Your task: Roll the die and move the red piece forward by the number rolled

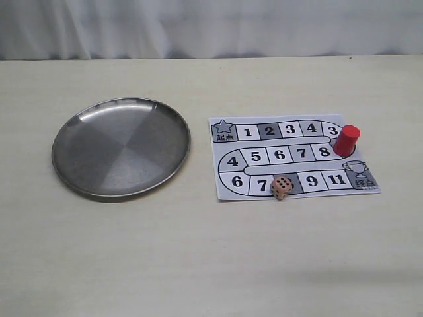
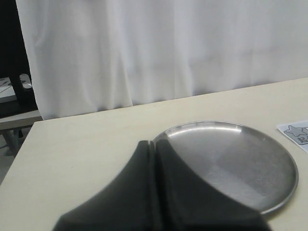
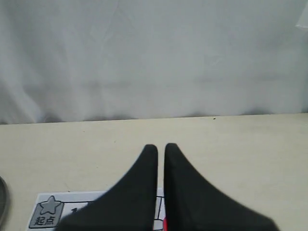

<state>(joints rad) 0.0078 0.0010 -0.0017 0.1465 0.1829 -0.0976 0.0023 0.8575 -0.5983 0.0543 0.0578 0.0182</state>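
Note:
The tan die [image 1: 282,187] rests on the paper game board [image 1: 222,177], in the bottom row between squares 7 and 9, its top face showing several black pips. The red piece [image 1: 346,140] stands upright at the board's right bend, beside the middle row's 8. Neither gripper appears in the exterior view. In the left wrist view my left gripper [image 2: 154,143] is shut with nothing in it, its tips over the rim of the steel plate [image 2: 231,159]. My right gripper [image 3: 161,147] is shut and empty above the board [image 3: 48,214]; a red sliver [image 3: 165,225] shows between its fingers.
A round, empty steel plate [image 1: 121,146] lies left of the board. A corner of the board [image 2: 297,134] shows past the plate in the left wrist view. A white curtain hangs behind the table's far edge.

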